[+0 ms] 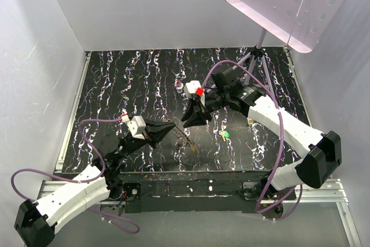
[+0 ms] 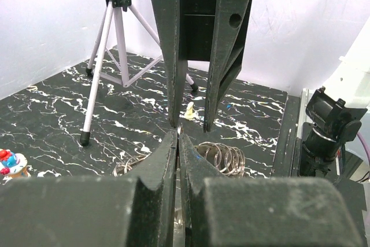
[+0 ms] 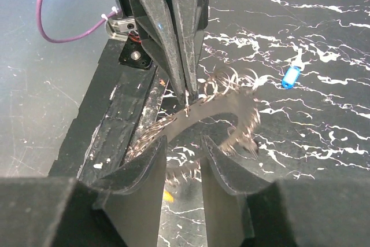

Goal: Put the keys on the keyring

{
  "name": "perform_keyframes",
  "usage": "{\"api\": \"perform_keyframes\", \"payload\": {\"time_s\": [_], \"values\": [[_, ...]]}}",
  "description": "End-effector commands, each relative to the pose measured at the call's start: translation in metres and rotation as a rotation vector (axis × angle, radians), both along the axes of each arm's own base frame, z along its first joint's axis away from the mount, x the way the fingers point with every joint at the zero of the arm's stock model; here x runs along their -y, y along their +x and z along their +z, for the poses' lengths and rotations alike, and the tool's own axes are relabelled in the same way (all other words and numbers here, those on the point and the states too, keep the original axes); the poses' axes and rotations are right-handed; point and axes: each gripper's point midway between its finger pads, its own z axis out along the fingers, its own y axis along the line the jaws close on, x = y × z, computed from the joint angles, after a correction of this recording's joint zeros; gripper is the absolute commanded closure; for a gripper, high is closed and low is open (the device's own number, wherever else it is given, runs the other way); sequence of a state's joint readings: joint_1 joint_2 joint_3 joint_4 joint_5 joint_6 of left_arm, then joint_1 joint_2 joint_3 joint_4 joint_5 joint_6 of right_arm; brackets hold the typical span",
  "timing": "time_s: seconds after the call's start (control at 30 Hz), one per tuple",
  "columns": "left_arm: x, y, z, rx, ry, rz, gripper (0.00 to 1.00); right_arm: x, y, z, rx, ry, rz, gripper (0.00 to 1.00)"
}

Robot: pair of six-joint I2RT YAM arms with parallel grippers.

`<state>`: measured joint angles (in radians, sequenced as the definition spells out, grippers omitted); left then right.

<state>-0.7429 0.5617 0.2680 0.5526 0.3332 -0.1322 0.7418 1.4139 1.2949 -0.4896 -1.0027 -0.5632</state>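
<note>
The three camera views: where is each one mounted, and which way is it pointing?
Top external: above and behind the arms, looking down on the table; both arms show.
Left wrist: on the left arm, looking along its left end effector toward the tripod; own fingers at bottom.
Right wrist: on the right arm, looking past its right end effector toward the table's near edge; own fingers at bottom.
Shared: both wrist views show the keyring and the opposite end effector entering from above.
</note>
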Motion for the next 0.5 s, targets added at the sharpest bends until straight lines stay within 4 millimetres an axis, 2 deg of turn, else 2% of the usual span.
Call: {"api": "perform_keyframes", "payload": {"time_s": [0.0,0.47], "values": [[0.0001,-0.0022,0.0180,0.037,-0.062,-0.009,1.00,-0.0065,-0.0037,0.0095,-0.016,0.039,0.031,0.64],[0.0048,-0.0020,0.0209,0.028,-0.090,-0.031,1.00,-0.0106,-0.0074,0.0120,-0.031,0.041,0.046,0.71]]}}
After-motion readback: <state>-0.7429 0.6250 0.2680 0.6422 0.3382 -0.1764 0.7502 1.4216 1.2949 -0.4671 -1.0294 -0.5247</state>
